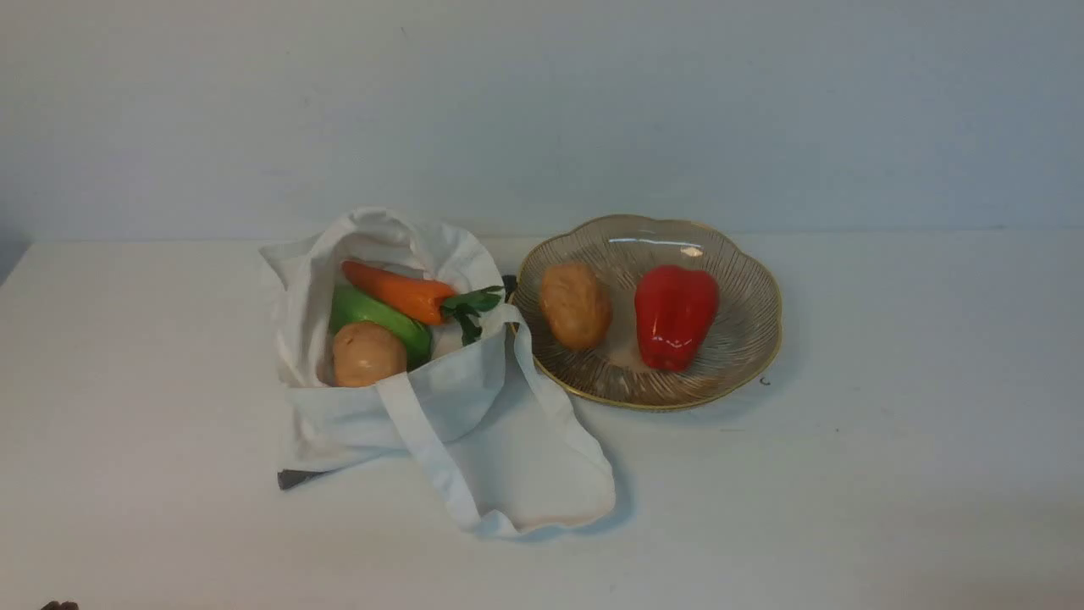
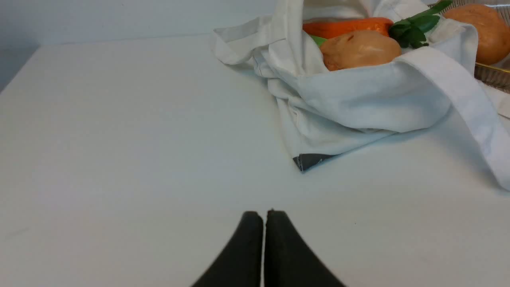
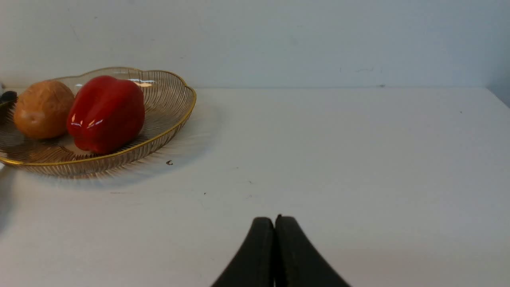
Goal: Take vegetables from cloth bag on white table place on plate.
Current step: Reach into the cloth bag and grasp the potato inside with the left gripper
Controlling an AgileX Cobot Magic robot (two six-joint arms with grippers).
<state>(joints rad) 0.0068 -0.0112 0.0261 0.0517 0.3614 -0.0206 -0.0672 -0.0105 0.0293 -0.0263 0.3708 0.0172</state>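
The off-white cloth bag [image 1: 406, 398] lies open on the white table [image 1: 889, 440], left of centre. Inside are an orange carrot [image 1: 398, 291] with green leaves, a green cucumber-like piece [image 1: 377, 315] and a tan potato [image 1: 366, 353]. The gold-rimmed glass plate [image 1: 745, 339] to its right holds a second potato [image 1: 576, 305] and a red bell pepper [image 1: 673, 313]. My left gripper [image 2: 264, 217] is shut and empty, low over the table, short of the bag [image 2: 358, 95]. My right gripper [image 3: 275, 223] is shut and empty, away from the plate [image 3: 167, 123]. Neither gripper shows in the front view.
A long strap handle [image 1: 440, 466] of the bag trails toward the front. A dark grey corner [image 1: 292, 479] sticks out from under the bag. A pale wall stands behind the table's back edge.
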